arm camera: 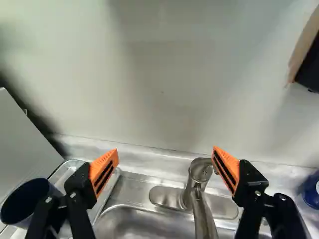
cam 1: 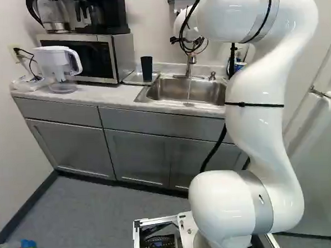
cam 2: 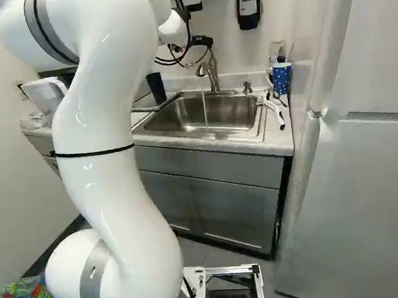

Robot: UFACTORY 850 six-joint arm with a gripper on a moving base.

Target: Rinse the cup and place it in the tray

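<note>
Both fingers [arm camera: 102, 170] of our gripper [cam 2: 202, 41] stand wide apart, holding nothing. Between them we see the faucet [cam 2: 212, 75] at the back edge of the sink [cam 2: 234, 114], water [cam 2: 205, 110] streaming down. Beside the sink's left edge, the dark cup [cam 1: 146, 68] stands upright on the tray [cam 1: 132, 79], next to the microwave [cam 1: 87, 58]. Near the counter's [cam 2: 277, 138] back right corner sits a blue mug [cam 2: 282, 78] with white dots.

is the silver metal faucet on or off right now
On: both base views show a thin stream of water falling from the silver metal faucet into the rectangular steel sink.
</note>
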